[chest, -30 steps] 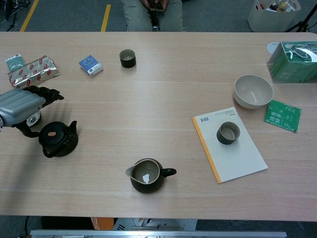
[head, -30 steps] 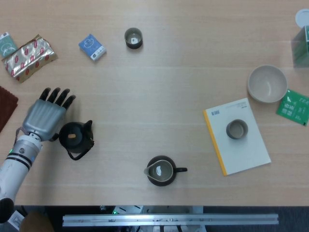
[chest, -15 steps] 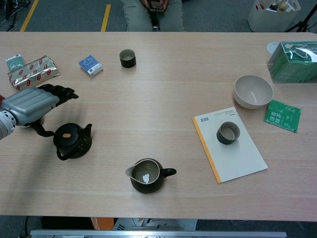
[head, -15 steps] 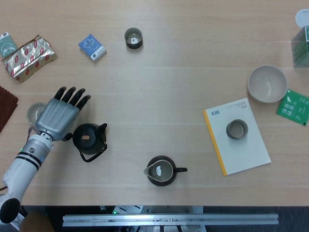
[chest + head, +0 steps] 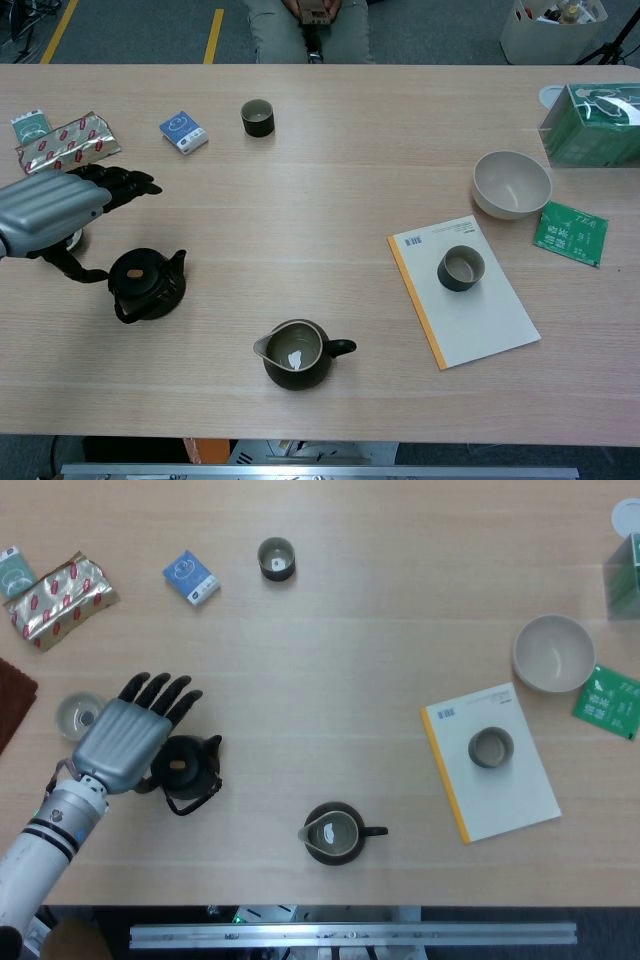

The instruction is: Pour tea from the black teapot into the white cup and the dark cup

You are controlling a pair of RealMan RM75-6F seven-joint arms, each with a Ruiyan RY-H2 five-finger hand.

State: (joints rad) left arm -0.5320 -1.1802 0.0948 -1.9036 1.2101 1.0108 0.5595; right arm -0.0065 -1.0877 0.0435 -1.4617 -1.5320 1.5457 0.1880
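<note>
Round glossy black teapot (image 5: 187, 767) (image 5: 146, 284) on pale woodgrain table (image 5: 380, 650) (image 5: 330, 170).

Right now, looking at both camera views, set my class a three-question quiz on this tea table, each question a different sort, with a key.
1. True or false: the left hand has lifted the black teapot clear of the table.
2. What does the grey cup stand on? A) a red cloth B) the white booklet C) the white bowl
3. Fill in: the dark pitcher sits nearest the table's ___ edge.

Key: 1 false, it stands on the table; 2 B; 3 near (the robot's side).
</note>
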